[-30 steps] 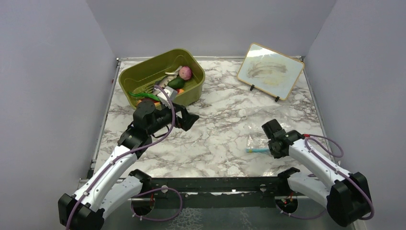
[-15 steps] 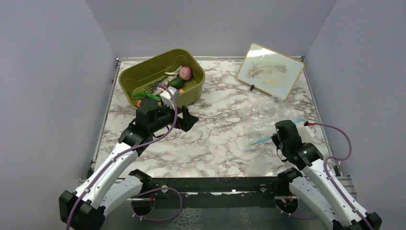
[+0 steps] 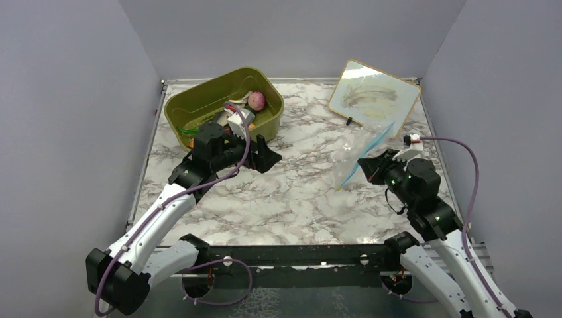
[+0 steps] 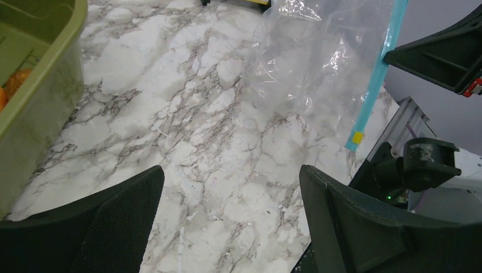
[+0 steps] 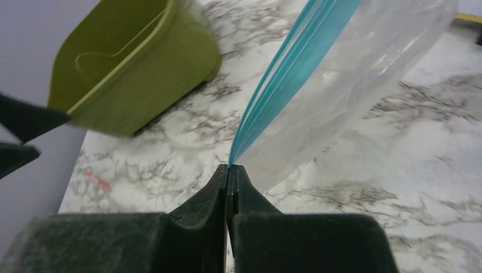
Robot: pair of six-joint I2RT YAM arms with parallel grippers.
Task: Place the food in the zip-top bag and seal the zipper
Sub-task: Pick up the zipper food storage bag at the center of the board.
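Note:
The zip-top bag (image 3: 372, 140) hangs clear of the table, transparent, with its light blue zipper (image 3: 371, 151) running diagonally. My right gripper (image 3: 364, 163) is shut on the zipper's edge; in the right wrist view the jaws (image 5: 229, 170) are pressed together on the blue strip (image 5: 287, 77) and the bag (image 5: 358, 68) spreads beyond. My left gripper (image 3: 269, 156) is open and empty beside the olive tub, above bare marble (image 4: 230, 210). It looks across at the bag (image 4: 307, 62). The food lies in the tub: a pink onion (image 3: 257, 100) shows, and the arm hides most of the rest.
The olive-green tub (image 3: 199, 99) stands at the back left, its wall close to my left gripper (image 4: 40, 96). A framed board (image 3: 374, 98) leans on a stand at the back right. Grey walls close in both sides.
My right gripper has lifted the bag off the table and swung it up and towards the back. The left arm has barely moved, staying beside the tub.

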